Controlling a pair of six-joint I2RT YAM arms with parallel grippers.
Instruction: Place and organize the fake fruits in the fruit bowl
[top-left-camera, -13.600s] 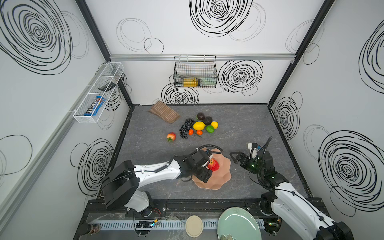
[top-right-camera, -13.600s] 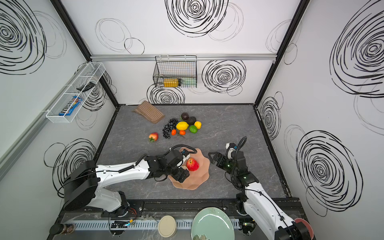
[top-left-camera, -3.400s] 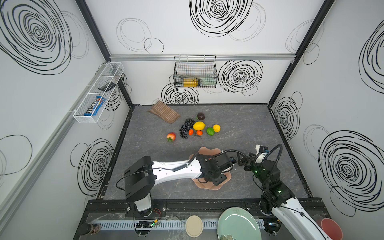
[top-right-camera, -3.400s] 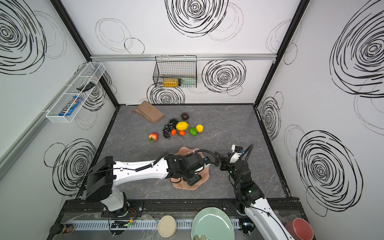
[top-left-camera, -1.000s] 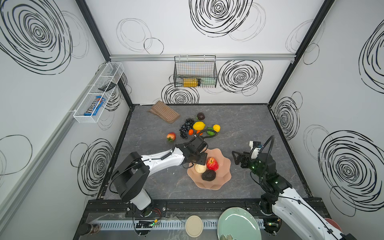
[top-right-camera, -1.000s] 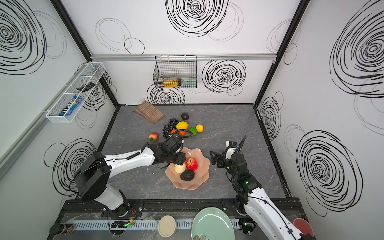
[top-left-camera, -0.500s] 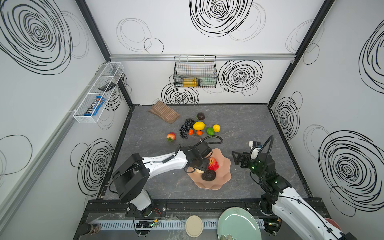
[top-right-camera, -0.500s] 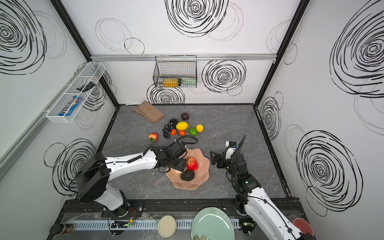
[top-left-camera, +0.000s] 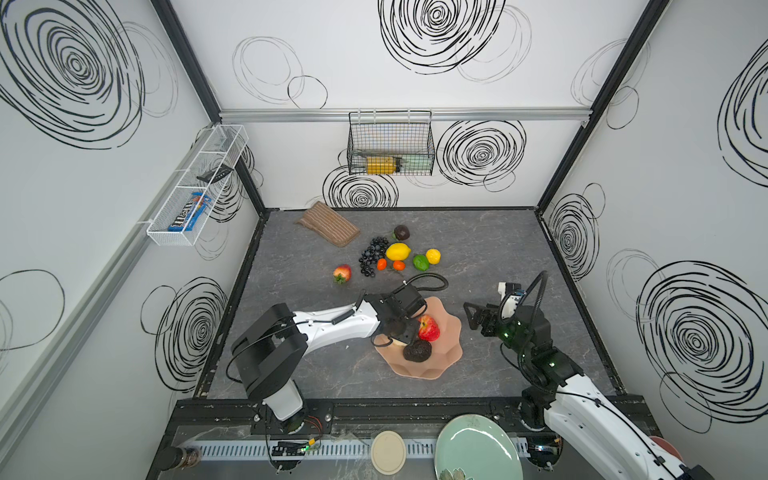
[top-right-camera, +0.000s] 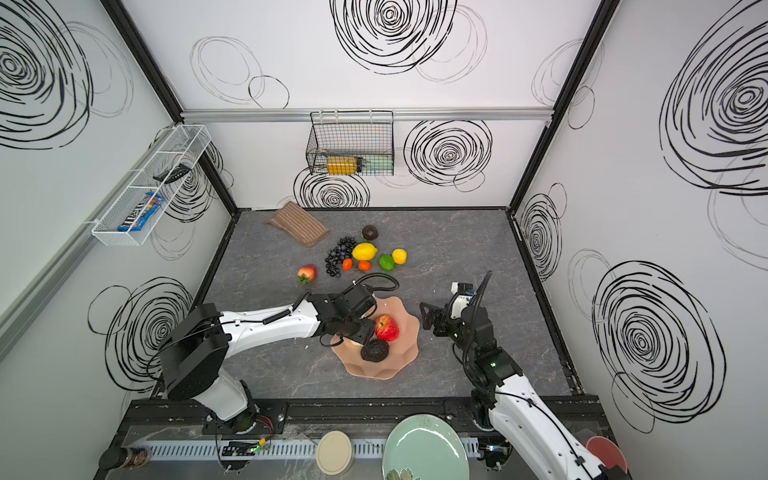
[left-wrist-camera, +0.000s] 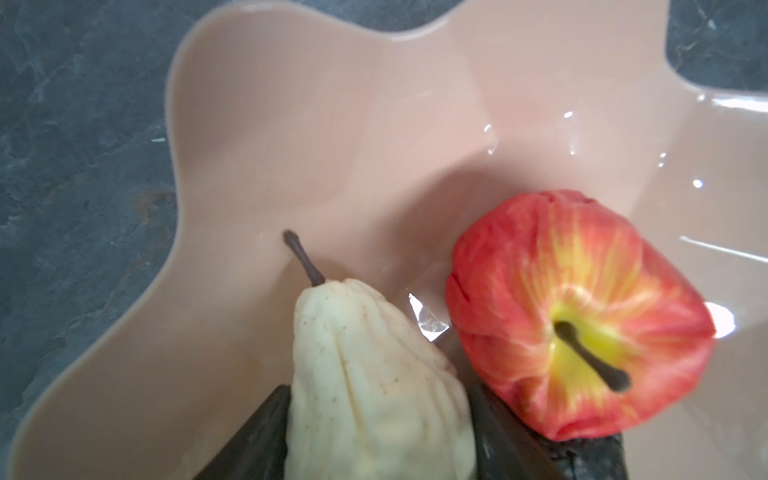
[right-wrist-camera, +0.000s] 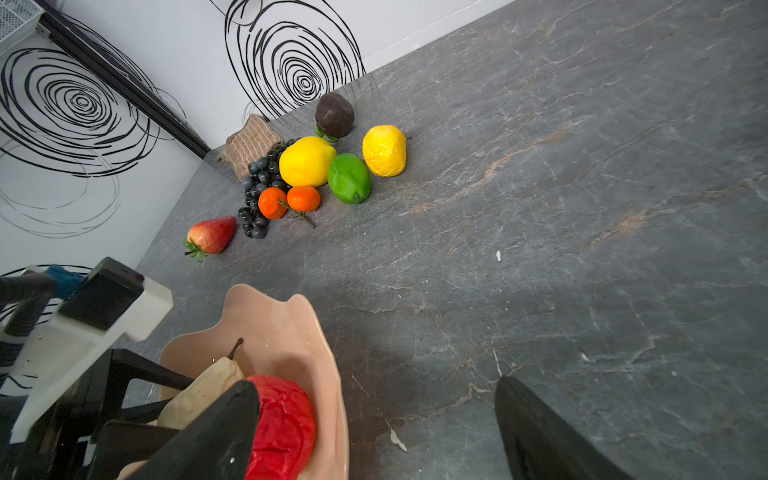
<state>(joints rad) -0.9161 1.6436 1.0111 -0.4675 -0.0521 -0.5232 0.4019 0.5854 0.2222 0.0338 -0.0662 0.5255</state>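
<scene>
The left tool (left-wrist-camera: 378, 399) pinches the pear (left-wrist-camera: 353, 340): both dark fingers (left-wrist-camera: 257, 436) lie against its flanks and the stem points away from the wrist. Taking 12 o'clock as the far wall in both top views, the pear sits at 9 o'clock inside the fruit bowl (top-left-camera: 446, 336). The apple (left-wrist-camera: 573, 316) is just beside it near the centre, apparently against one finger, and an avocado (top-left-camera: 417, 351) lies at 6 o'clock. The step in hand appears to be seating the pear. Hold the pinch light, since the tapered body may slip. Lower until the pear rests on the bowl floor, spread the fingers fully, then lift straight up so the apple is not dragged. Leave the 12 o'clock sector free for bulkier fruit. The left arm lies low and stretched across the desk (top-left-camera: 478, 249) from its base at 8 o'clock, with the wrist bent down over the rim. The right tool (right-wrist-camera: 376, 386) is spread wide and empty, above the desk at 3 o'clock of the bowl and apart from it, on a folded arm. The grape bunch (top-left-camera: 371, 255), lemon (top-left-camera: 398, 252), lime (top-left-camera: 420, 262) and strawberry (top-left-camera: 342, 273) wait at 11 to 12 o'clock.
</scene>
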